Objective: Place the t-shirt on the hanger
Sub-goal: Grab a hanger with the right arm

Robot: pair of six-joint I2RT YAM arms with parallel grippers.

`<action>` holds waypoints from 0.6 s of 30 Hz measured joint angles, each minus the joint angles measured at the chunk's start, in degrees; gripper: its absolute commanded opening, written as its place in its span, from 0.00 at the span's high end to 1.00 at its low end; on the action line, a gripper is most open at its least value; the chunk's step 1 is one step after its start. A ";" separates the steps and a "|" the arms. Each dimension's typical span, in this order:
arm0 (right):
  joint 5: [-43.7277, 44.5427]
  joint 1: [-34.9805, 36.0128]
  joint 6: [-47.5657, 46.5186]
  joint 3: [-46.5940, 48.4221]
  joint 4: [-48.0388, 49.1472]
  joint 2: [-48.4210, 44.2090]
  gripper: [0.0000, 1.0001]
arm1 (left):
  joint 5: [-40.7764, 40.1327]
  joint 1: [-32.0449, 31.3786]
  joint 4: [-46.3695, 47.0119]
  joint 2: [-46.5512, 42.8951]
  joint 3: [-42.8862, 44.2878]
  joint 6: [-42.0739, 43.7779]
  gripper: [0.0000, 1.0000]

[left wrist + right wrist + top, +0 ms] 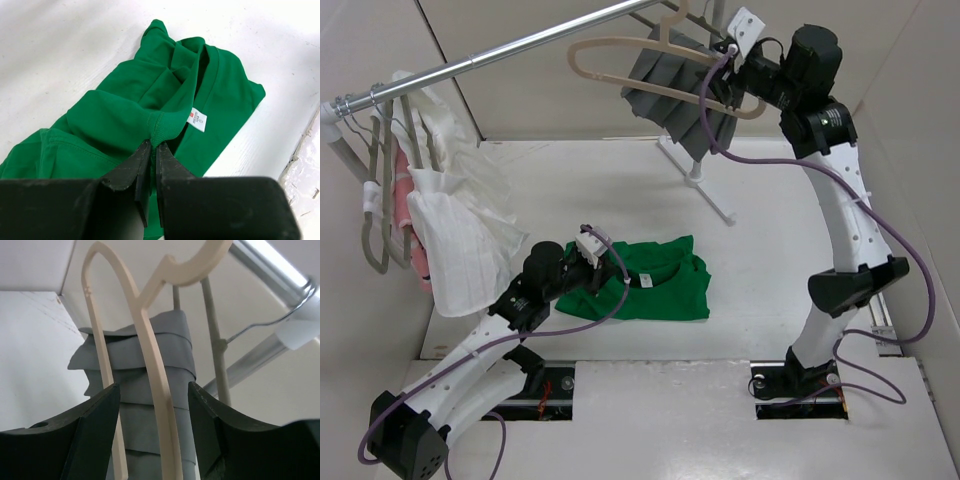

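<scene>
The green t-shirt (pixel 642 282) lies crumpled on the white table. Its white neck label (pixel 197 119) shows in the left wrist view. My left gripper (pixel 610 268) is shut on the ribbed collar of the t-shirt (pixel 150 105), pinching a fold between its fingertips (pixel 154 146). The beige hanger (pixel 620 52) hangs on the metal rail. My right gripper (pixel 715 88) is raised at its right shoulder, open. In the right wrist view the hanger's upper bar (pixel 150 340) passes between the open fingers (pixel 154 390) without touching them.
A grey pleated cloth (pixel 675 95) hangs behind the beige hanger on a grey hanger. The metal rail (pixel 500 55) crosses the top. White and pink garments (pixel 450 230) hang at the left. The rack's white foot (pixel 705 195) stands on the table behind the t-shirt.
</scene>
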 measured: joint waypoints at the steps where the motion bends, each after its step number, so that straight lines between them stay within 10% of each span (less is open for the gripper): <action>1: 0.11 -0.22 0.00 0.31 -0.09 0.81 0.38 | 0.00 0.00 0.00 0.00 0.00 0.00 1.00; 6: -1.73 -0.28 0.02 0.42 -0.28 4.55 0.49 | 0.02 0.00 0.00 0.00 0.00 0.00 1.00; 14: -5.77 -0.17 0.76 -1.62 0.28 4.28 0.97 | -0.13 0.00 0.00 0.02 0.00 -0.02 1.00; 18: -5.33 0.37 2.86 -5.42 2.32 0.85 1.00 | -0.31 0.00 0.00 0.02 0.00 -0.04 1.00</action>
